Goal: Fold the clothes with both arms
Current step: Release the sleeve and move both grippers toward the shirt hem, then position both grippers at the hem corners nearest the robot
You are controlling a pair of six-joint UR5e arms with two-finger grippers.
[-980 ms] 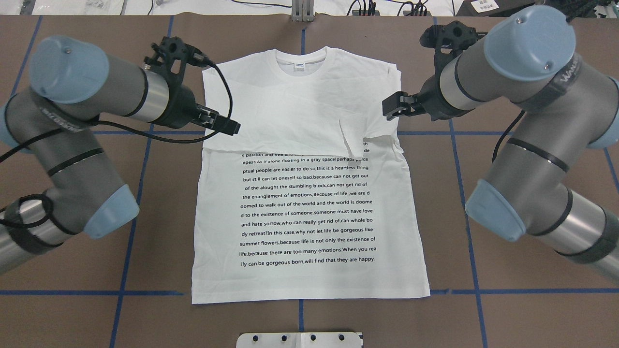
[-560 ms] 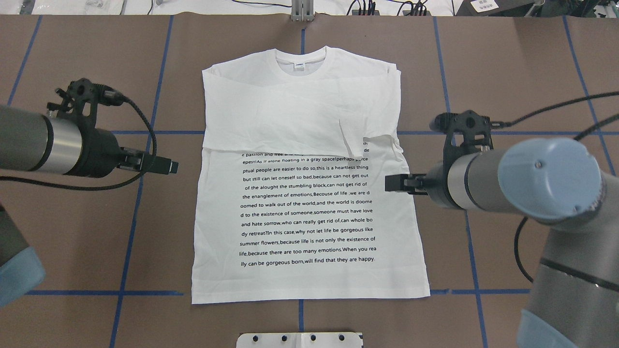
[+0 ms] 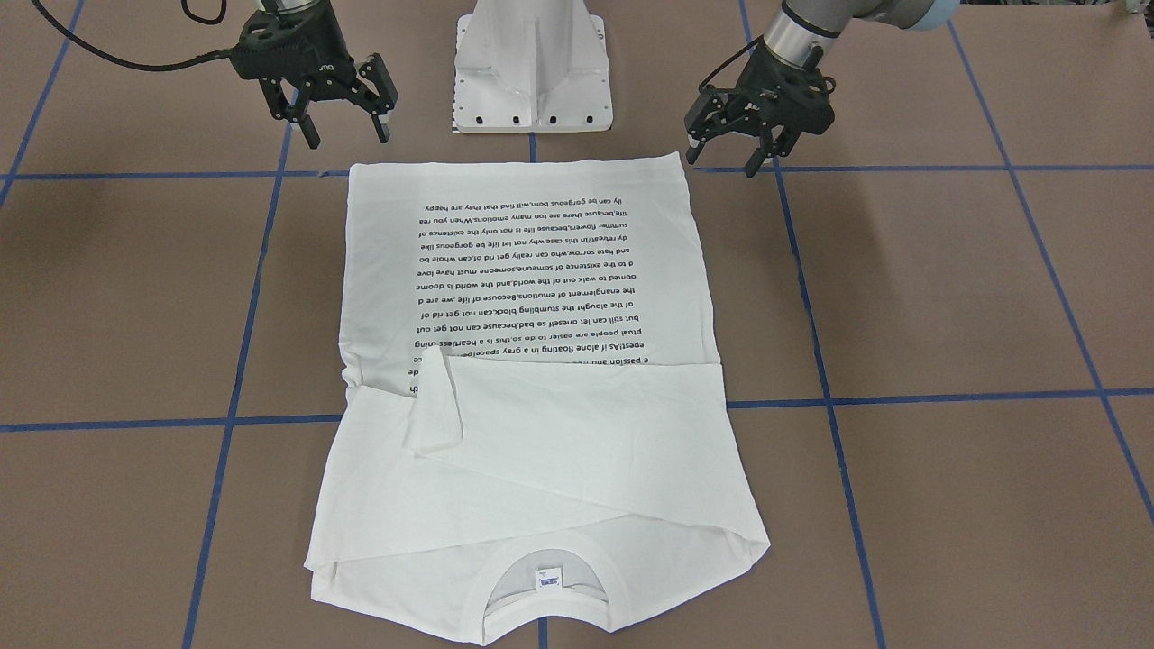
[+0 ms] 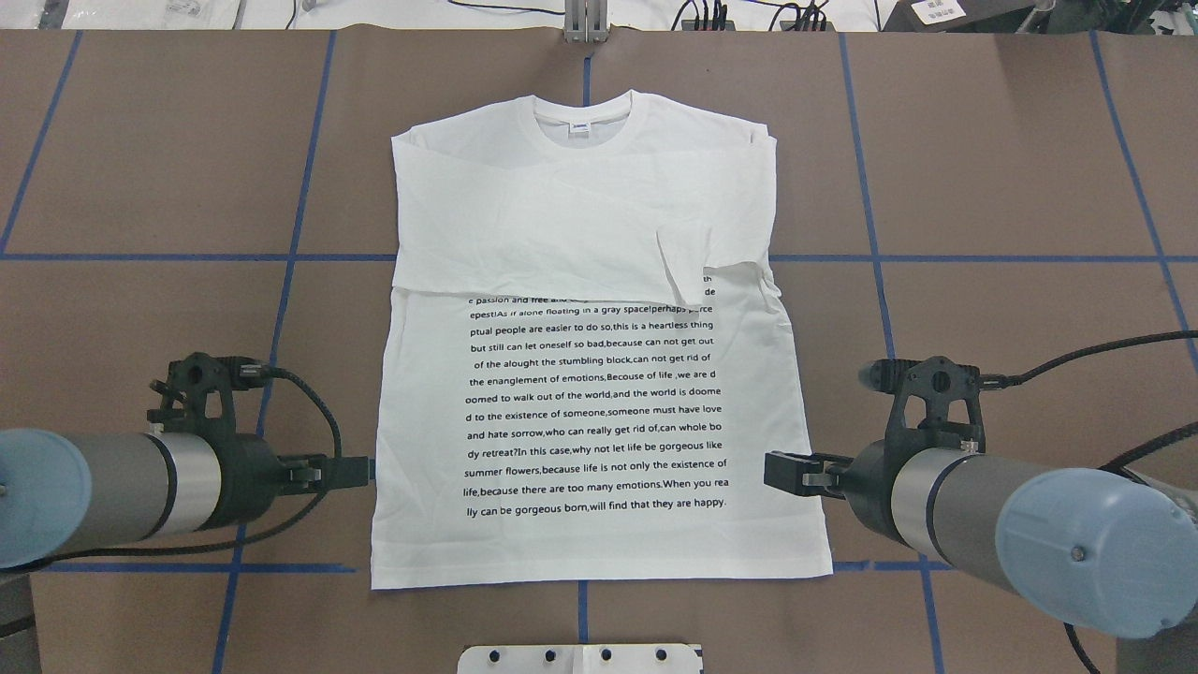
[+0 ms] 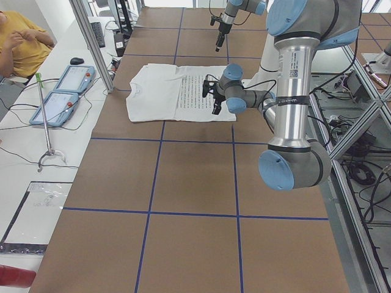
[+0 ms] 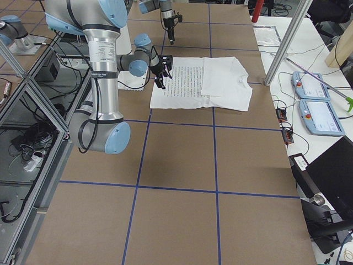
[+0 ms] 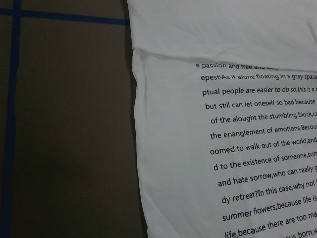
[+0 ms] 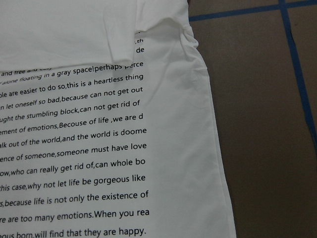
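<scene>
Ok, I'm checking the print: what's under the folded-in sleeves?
The sleeves lie across the chest of the white T-shirt, over the top of the black text block. Its first visible line is half covered; any lines above are hidden.

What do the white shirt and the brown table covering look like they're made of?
T-shirt: soft matte knit, likely cotton; it creases, folds over itself and lies limp. Table covering: matte brown sheet, perhaps paper or card, flat with no sheen; the blue lines look like stuck-on tape.
</scene>
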